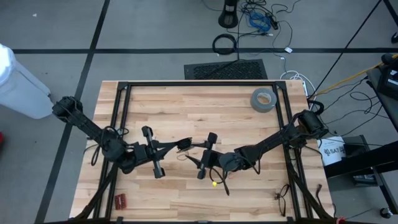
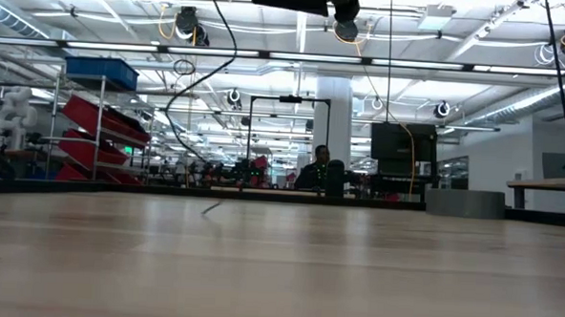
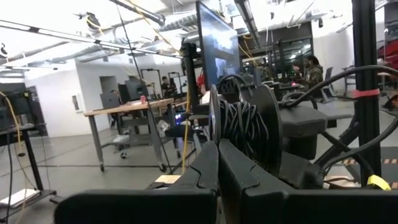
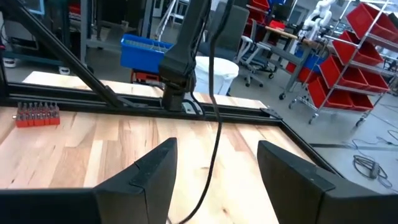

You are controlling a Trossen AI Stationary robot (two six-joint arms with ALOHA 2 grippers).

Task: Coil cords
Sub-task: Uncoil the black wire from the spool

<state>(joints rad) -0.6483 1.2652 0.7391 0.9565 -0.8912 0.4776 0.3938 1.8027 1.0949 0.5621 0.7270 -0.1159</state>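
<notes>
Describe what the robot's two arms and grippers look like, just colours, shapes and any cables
Both arms are dark, slim and jointed, rising from black bases at the table's side edges. The left gripper ends in two long, flat black fingers; the right gripper has broad, angular black fingers. Thin black cables run along each arm, and a small yellow tag shows beside the right arm's wrist.

Looking straight down from overhead onto the whole wooden surface [image 1: 199, 118] and both arms. Sitting at surface height, facing level across the wood into the room behind. Riding on the left wrist, pointing outward past closed jaws toward the room. Riding on the right wrist, close above the same wood, facing its framed edge past spread jaws.
</notes>
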